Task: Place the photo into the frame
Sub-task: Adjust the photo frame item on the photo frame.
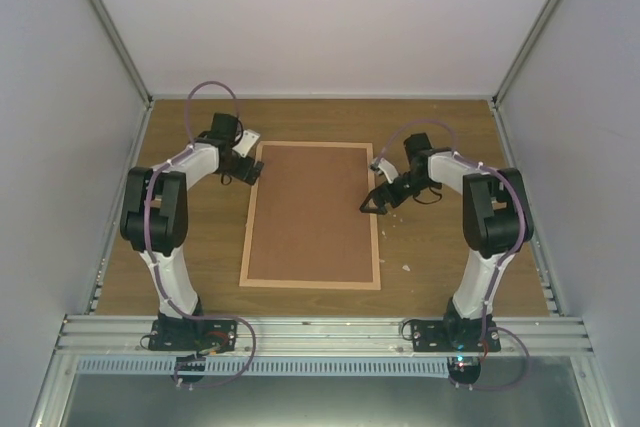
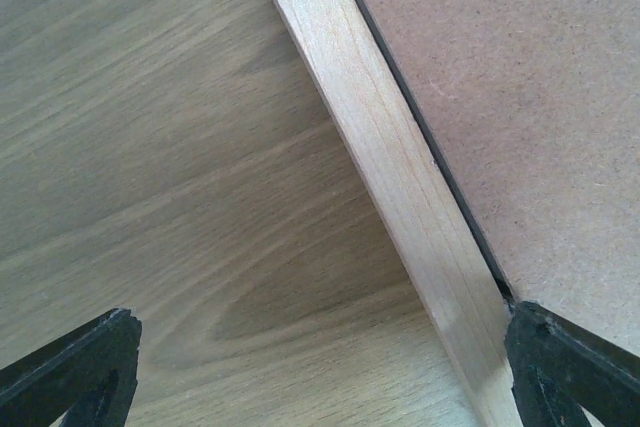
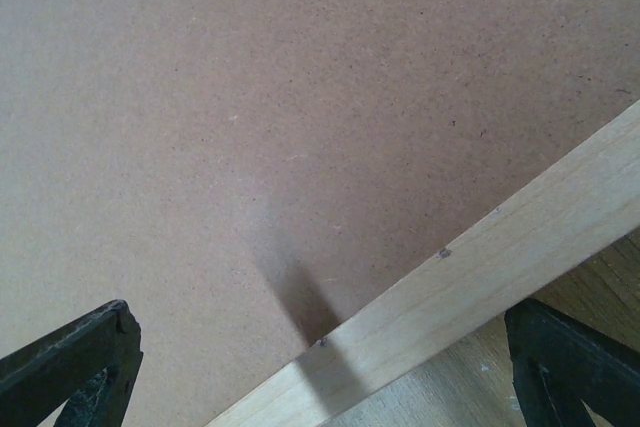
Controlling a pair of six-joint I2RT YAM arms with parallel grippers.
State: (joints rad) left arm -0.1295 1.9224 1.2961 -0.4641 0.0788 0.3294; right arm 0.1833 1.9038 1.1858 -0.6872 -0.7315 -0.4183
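Two wide-open, empty tools, left gripper (image 1: 247, 171) & right gripper (image 1: 374, 203), sit over opp. rails of the face-down frame (image 1: 310, 284), prob. to free its backing board (image 1: 310, 212).

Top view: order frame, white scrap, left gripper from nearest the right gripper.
1. frame, right rail under the right gripper
2. white scrap, on the table, near side
3. left gripper, across the frame
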